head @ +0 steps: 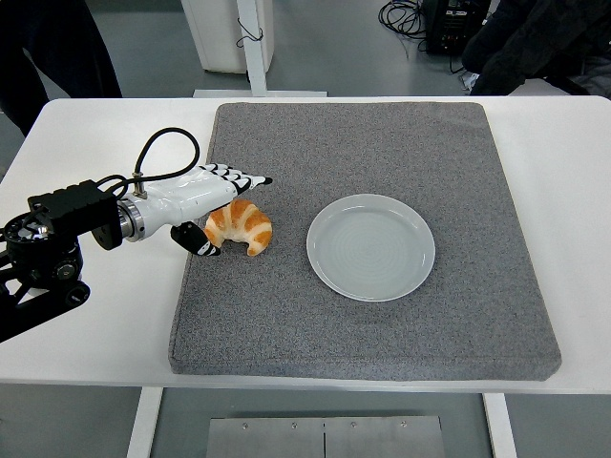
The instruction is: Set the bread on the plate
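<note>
A golden croissant point(243, 227) lies on the left part of the grey mat point(382, 143). An empty pale round plate point(370, 246) sits on the mat to its right, a short gap away. My left hand point(230, 212) comes in from the left edge, low over the mat. Its white fingers point(239, 176) stretch out just behind the croissant. Its dark thumb point(199, 242) sits at the croissant's left end, close to it or touching it. The hand is open and straddles the bread without closing on it. The right arm is not in view.
The mat covers most of the white table point(86, 315), leaving bare strips on the left, right and front. A black cable point(167, 143) loops up from my left forearm. People in dark clothes stand behind the table at top left point(57, 43) and top right point(539, 38).
</note>
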